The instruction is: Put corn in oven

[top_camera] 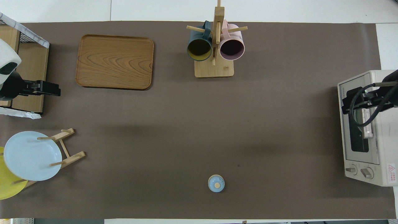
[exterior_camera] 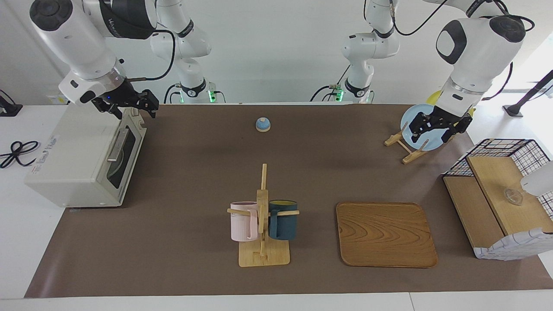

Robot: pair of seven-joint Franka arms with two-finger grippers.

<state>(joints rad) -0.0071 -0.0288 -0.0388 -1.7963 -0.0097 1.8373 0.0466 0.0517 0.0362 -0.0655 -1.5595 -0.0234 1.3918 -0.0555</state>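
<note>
Right gripper is raised over the toaster oven, above the top edge of its door, with fingers spread and nothing between them. Left gripper hangs near the basket shelf, clear of the light blue plate on the wooden plate rack; its fingers are likewise apart and empty. Oven position: the right arm's end of the table, door shut. No corn cob can be made out in either view. A yellow plate stands in the same rack, nearer to the robots than the blue one. Mid-table items: a small blue knobbed lid close to the robots, a mug tree carrying a pink mug and a dark blue mug, and a wooden tray beside it. A wire-and-wood basket shelf occupies the left arm's end.
</note>
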